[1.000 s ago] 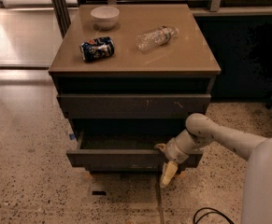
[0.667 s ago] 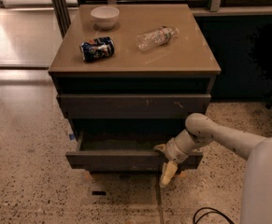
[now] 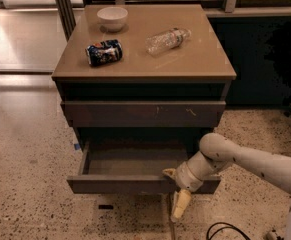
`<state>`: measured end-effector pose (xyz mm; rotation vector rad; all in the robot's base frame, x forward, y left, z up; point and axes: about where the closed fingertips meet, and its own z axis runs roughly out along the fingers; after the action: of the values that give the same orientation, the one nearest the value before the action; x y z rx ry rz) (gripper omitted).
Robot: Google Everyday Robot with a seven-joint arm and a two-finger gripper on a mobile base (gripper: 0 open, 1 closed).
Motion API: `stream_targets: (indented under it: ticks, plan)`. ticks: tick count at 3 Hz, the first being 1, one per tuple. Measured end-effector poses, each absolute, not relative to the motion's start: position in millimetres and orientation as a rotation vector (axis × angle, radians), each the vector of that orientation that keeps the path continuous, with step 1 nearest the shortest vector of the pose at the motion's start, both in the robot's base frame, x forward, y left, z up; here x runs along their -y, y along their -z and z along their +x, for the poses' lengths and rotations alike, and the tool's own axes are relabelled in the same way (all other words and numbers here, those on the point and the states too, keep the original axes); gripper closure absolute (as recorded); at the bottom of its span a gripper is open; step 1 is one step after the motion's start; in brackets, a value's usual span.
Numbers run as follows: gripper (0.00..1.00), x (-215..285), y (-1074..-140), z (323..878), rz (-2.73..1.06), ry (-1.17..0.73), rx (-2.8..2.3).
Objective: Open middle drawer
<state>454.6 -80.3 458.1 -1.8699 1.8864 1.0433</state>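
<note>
Your claw (image 3: 176,190) at front lip of middle drawer (image 3: 120,184), toward 5 o'clock, drawer standing pulled out, inside bare, claw's grip: cannot tell.

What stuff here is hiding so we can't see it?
- Camera view: the inside back of the middle drawer is dark, under the top drawer.
- Camera view: the claw, at the front edge of the middle drawer, covers part of that front.
- Camera view: the label on the can is too blurred to read.
- Camera view: the arm is cut off by the right edge.
</note>
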Motion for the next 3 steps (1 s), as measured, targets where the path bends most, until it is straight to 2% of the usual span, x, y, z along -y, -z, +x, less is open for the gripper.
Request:
stream_targets:
  ticks: [3]
  plan:
    - [0.00, 57, -446, 440, -1.847, -1.053, -1.812]
